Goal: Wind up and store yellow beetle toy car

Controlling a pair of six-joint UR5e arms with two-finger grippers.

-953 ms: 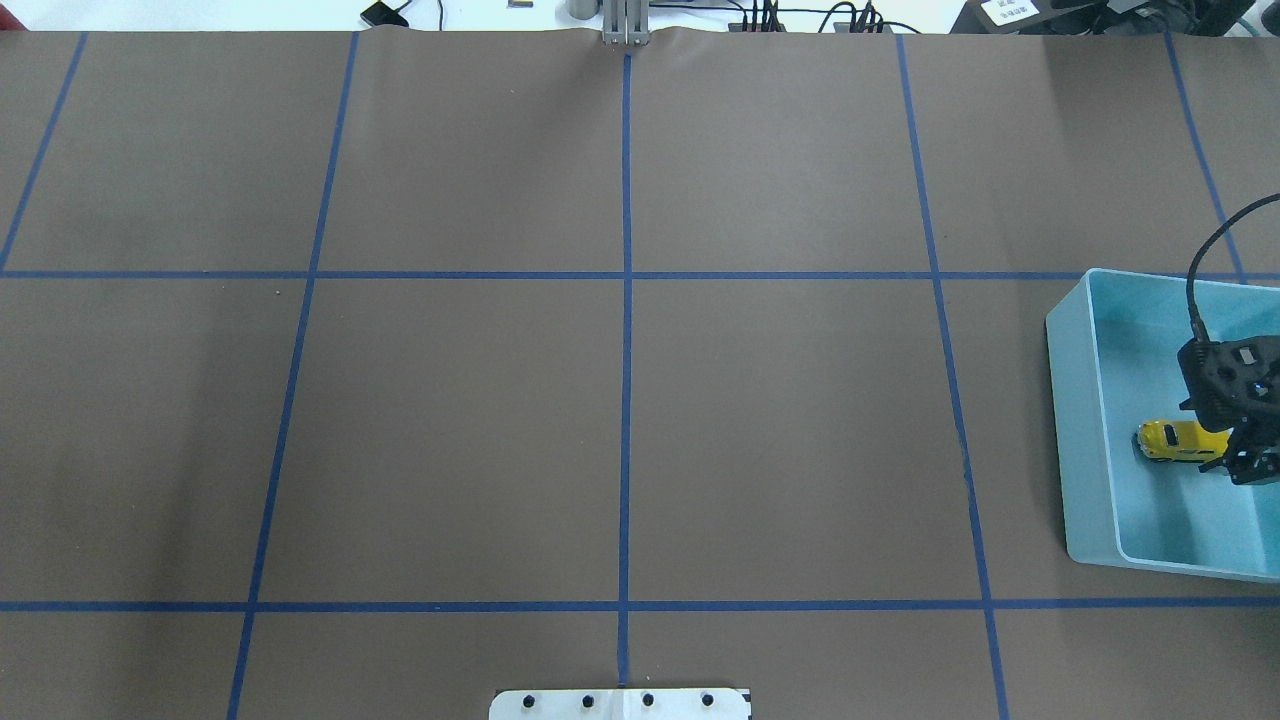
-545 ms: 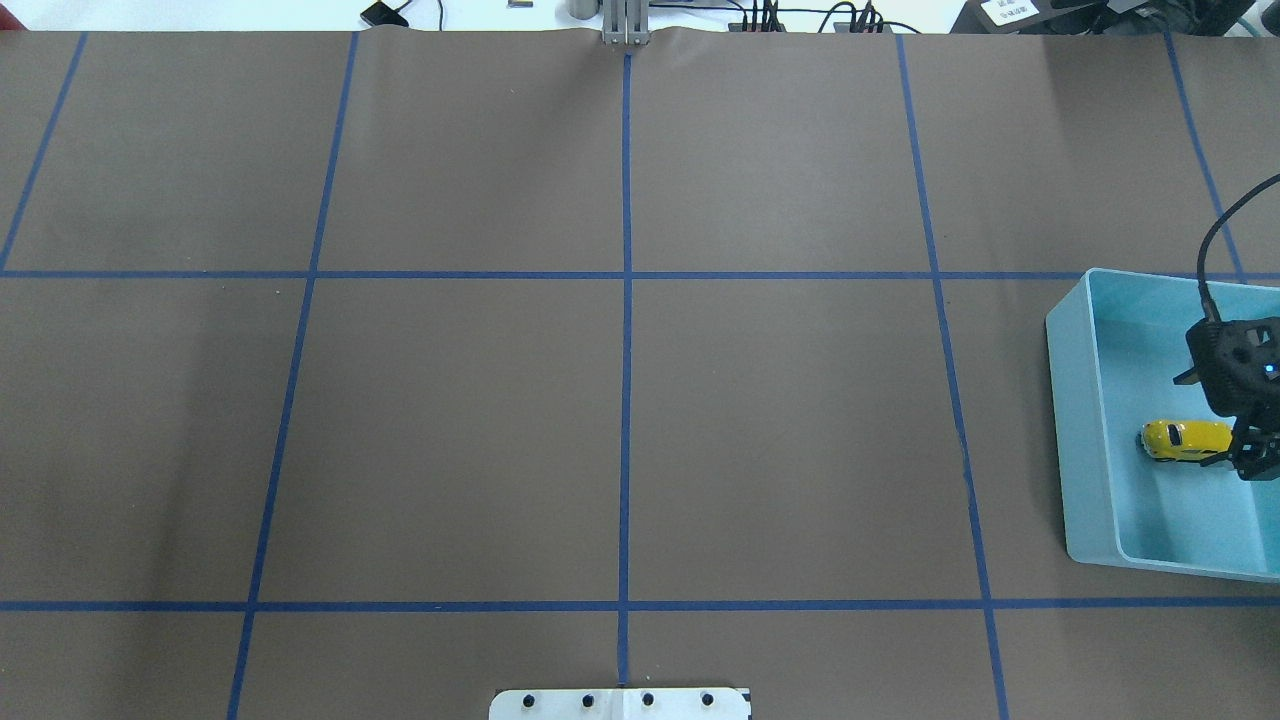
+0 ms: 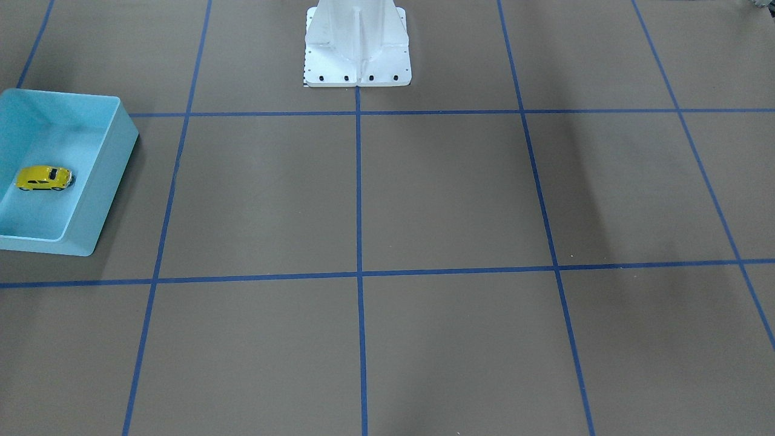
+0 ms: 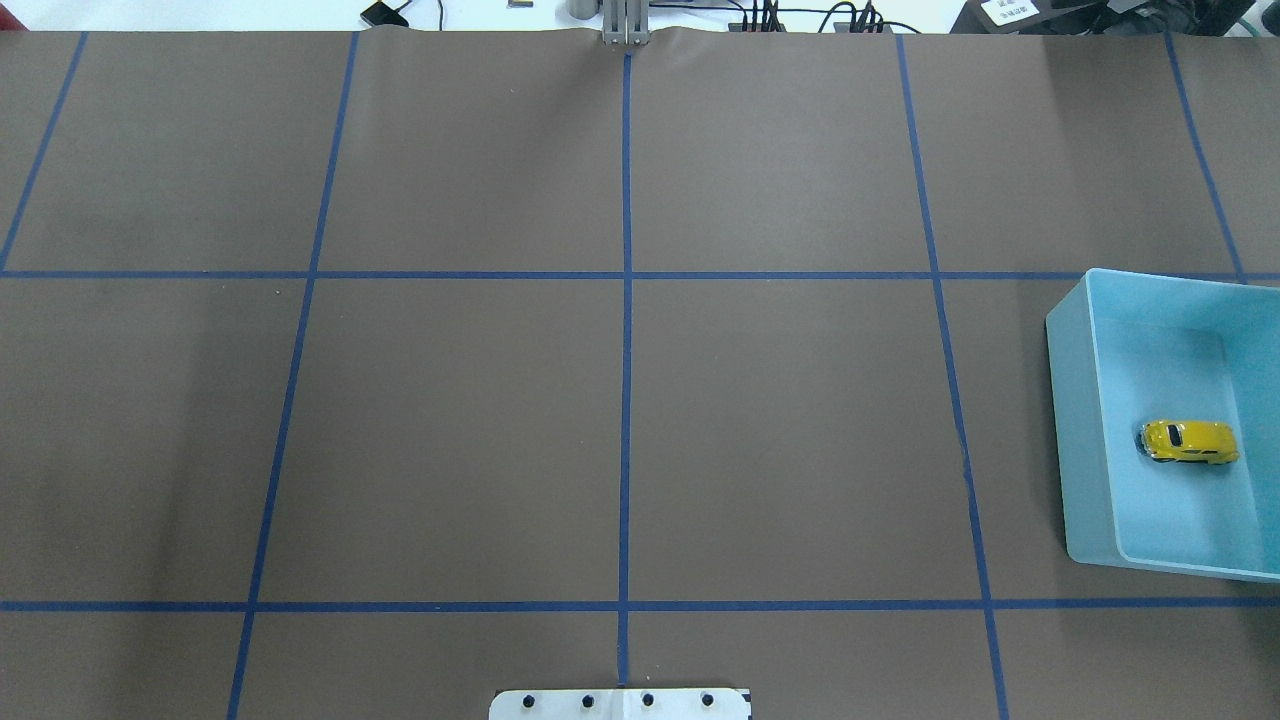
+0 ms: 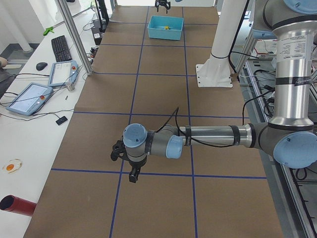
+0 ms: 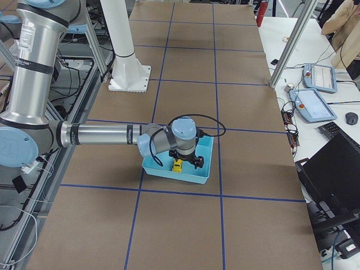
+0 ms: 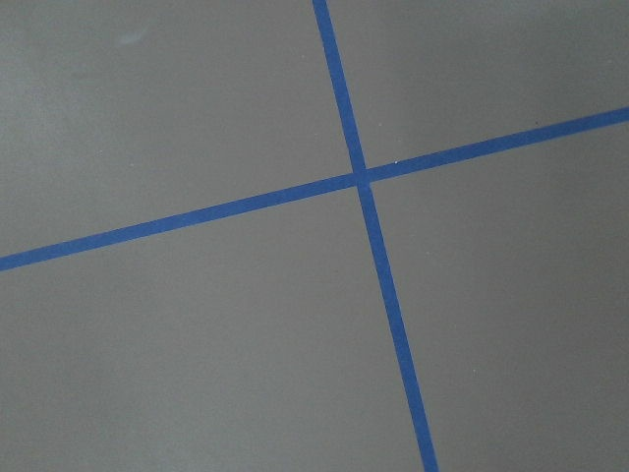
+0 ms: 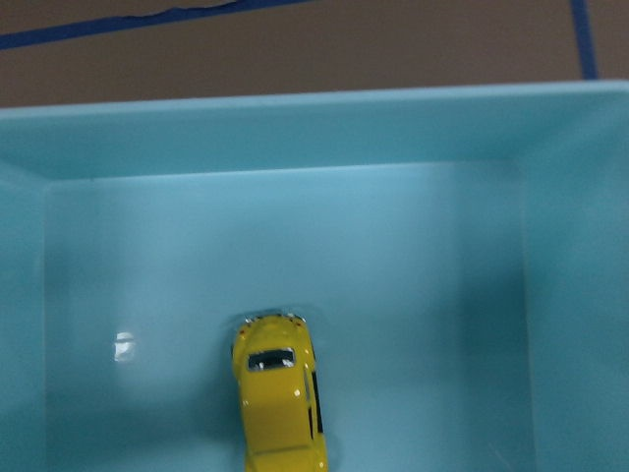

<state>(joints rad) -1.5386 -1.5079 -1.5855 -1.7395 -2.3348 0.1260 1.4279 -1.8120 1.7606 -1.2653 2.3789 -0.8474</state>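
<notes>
car [image 4: 1189,441] lies loose in blue bin [image 4: 1078,430], long axis left-right; right gripper [image 6: 185,162] hovers close above it, wide open.

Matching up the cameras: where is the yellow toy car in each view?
Front-facing: toy car at the left edge.
Overhead: right edge.
Exterior left: top, a tiny speck.
Exterior right: centre.
Left wrist: not in it.
Right wrist: bottom centre.
Shared landmark: the blue bin holding it.
</notes>
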